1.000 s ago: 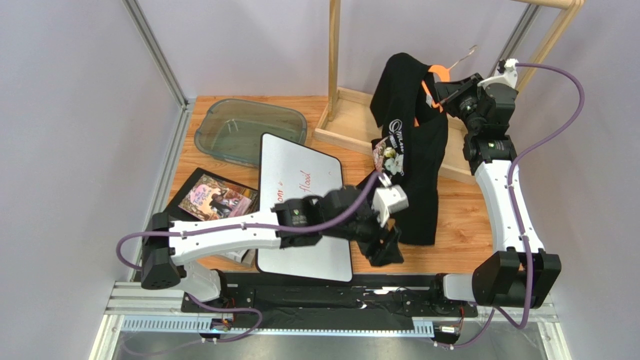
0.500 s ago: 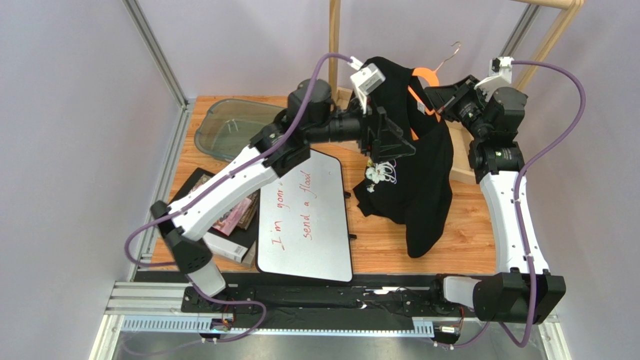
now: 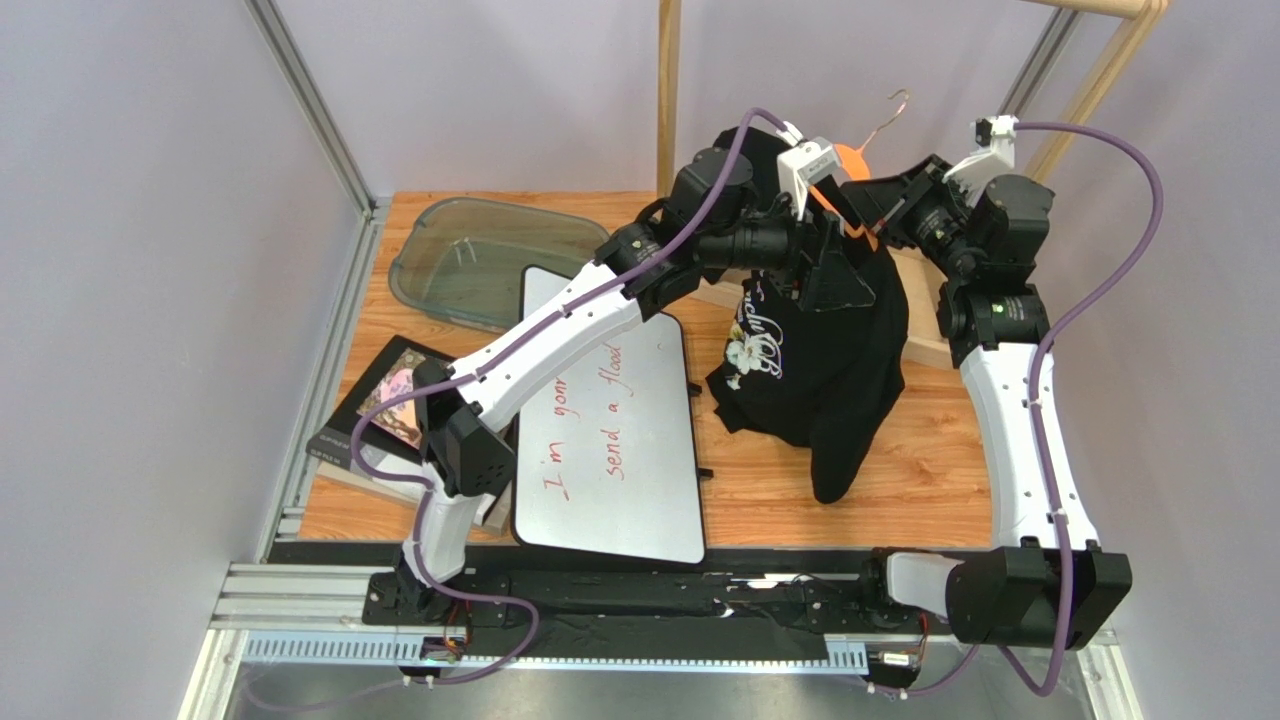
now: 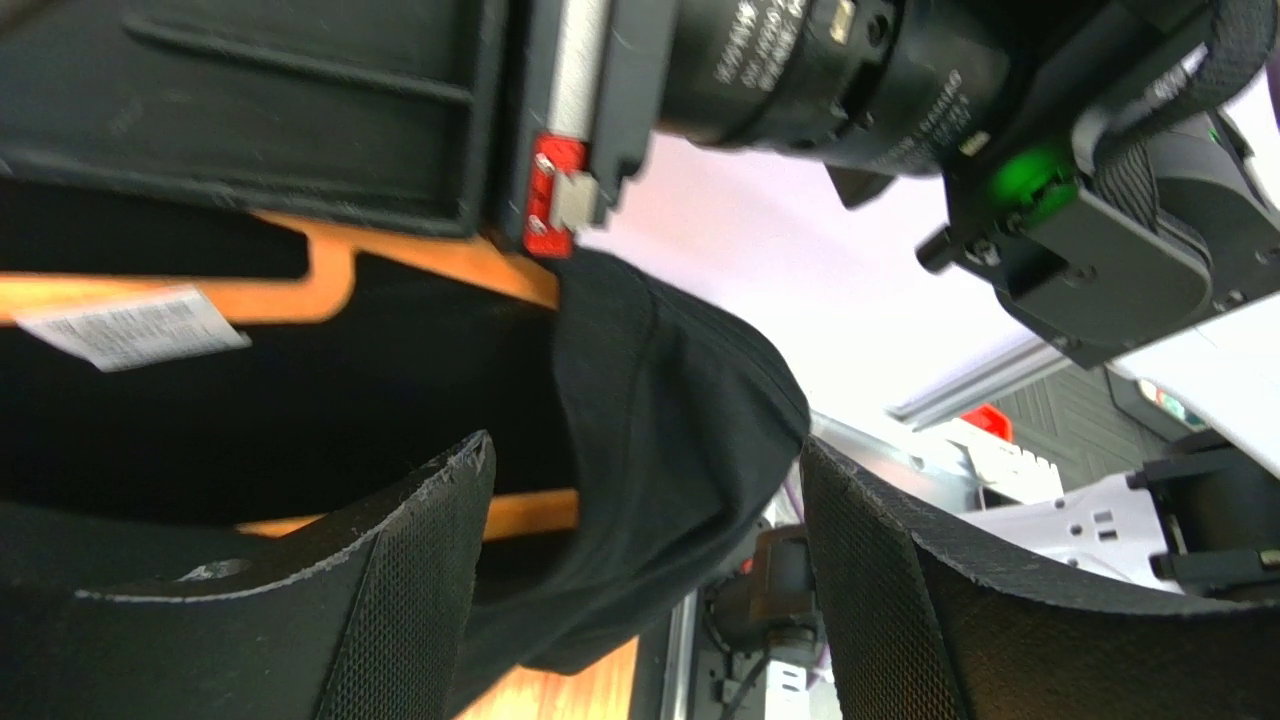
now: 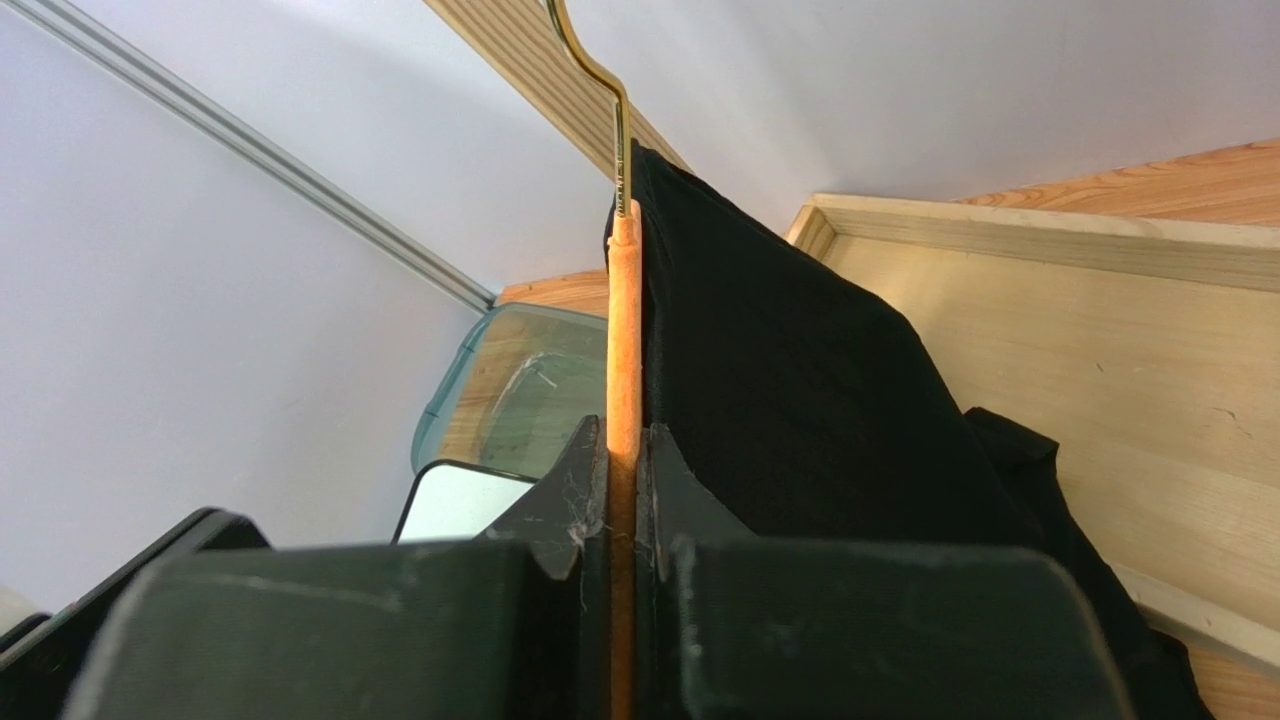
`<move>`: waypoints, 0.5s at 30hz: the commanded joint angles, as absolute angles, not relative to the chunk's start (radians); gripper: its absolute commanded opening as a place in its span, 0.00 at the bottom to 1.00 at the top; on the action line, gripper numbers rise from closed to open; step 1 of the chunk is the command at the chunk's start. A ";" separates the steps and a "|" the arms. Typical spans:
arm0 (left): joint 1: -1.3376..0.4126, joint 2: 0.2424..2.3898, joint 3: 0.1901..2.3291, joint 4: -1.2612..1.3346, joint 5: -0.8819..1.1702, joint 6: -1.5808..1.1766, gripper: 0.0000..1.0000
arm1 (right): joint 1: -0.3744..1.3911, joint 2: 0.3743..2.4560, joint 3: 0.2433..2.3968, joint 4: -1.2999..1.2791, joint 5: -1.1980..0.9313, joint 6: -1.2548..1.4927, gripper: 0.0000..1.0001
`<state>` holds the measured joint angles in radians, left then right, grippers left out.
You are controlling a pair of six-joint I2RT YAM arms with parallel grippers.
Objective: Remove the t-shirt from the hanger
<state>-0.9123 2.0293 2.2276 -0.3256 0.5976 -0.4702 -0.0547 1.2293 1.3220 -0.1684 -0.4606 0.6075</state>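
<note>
Only the right wrist view shows the right gripper (image 5: 624, 450) pinching the hanger (image 5: 622, 330) edge-on. The left wrist view shows the left gripper (image 4: 646, 465) spread astride a t-shirt (image 4: 676, 405) fold (orange bar behind). Overhead, the shirt hangs at three o'clock from the whiteboard (image 3: 609, 435).

Black t-shirt (image 3: 849, 375) with a whitish print and pale script lettering, over a bright orange hanger (image 5: 622, 330) with a brass-yellow metal hook (image 5: 591, 53). Matt black on the left tool (image 4: 639, 465) and the right tool (image 5: 622, 443), white shells on the left arm (image 3: 556, 323) and right arm (image 3: 1014, 420), purple cables (image 3: 1120, 195). Warm orange-brown wood grain for the surface (image 3: 932, 480), pale wood for the rack (image 3: 667, 105), red handwriting on a white whiteboard (image 3: 609, 435), grey-green tint in the glass dish (image 3: 496, 255), pink-and-purple picture on a dark book cover (image 3: 394, 402).
</note>
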 commanded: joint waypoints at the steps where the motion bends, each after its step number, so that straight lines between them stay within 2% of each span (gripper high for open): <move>1: -0.904 2.057 2.306 -0.301 0.620 -0.492 0.78 | -0.055 1.175 1.364 -0.104 -0.488 0.612 0.00; 3: -0.904 2.063 2.306 -0.292 0.620 -0.494 0.77 | -0.055 1.175 1.367 -0.103 -0.492 0.612 0.00; 6: -0.904 2.068 2.306 -0.273 0.637 -0.506 0.70 | -0.055 1.178 1.365 -0.103 -0.489 0.617 0.00; 8: -0.904 2.074 2.309 -0.272 0.655 -0.522 0.63 | -0.055 1.183 1.367 -0.101 -0.482 0.620 0.00; 9: -0.904 2.075 2.309 -0.270 0.661 -0.523 0.56 | -0.055 1.184 1.368 -0.101 -0.480 0.621 0.00; 11: -0.904 2.083 2.309 -0.270 0.675 -0.526 0.54 | -0.052 1.192 1.368 -0.100 -0.479 0.632 0.00; 12: -0.904 2.086 2.310 -0.270 0.681 -0.531 0.46 | -0.051 1.193 1.370 -0.100 -0.476 0.634 0.00; 14: -0.905 2.098 2.322 -0.265 0.712 -0.545 0.40 | -0.040 1.195 1.371 -0.100 -0.462 0.629 0.00; 15: -0.905 2.102 2.325 -0.262 0.719 -0.557 0.33 | -0.029 1.195 1.377 -0.106 -0.442 0.623 0.00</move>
<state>-0.9073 2.0850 2.2707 -0.3023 0.6571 -0.5217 -0.0502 1.2160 1.3220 -0.1680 -0.4713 0.6094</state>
